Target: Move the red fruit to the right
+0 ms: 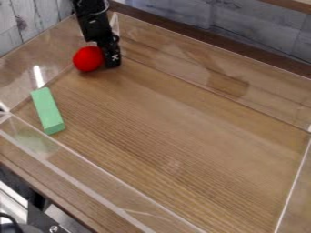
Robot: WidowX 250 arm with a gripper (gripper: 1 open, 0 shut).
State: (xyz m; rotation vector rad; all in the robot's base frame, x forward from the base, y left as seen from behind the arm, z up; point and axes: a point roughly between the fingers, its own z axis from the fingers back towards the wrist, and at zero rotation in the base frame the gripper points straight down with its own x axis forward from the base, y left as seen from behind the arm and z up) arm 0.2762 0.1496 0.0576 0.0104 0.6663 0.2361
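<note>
The work surface is a wooden table (183, 127) with a mid-brown, straight-grained top, enclosed by low transparent walls (73, 177) whose edges catch pale reflections. A weathered grey plank wall (243, 23) runs behind it from 12 to 2 o'clock. Lighting is even and diffuse, with a soft glare patch on the tabletop toward 1 o'clock.
</note>
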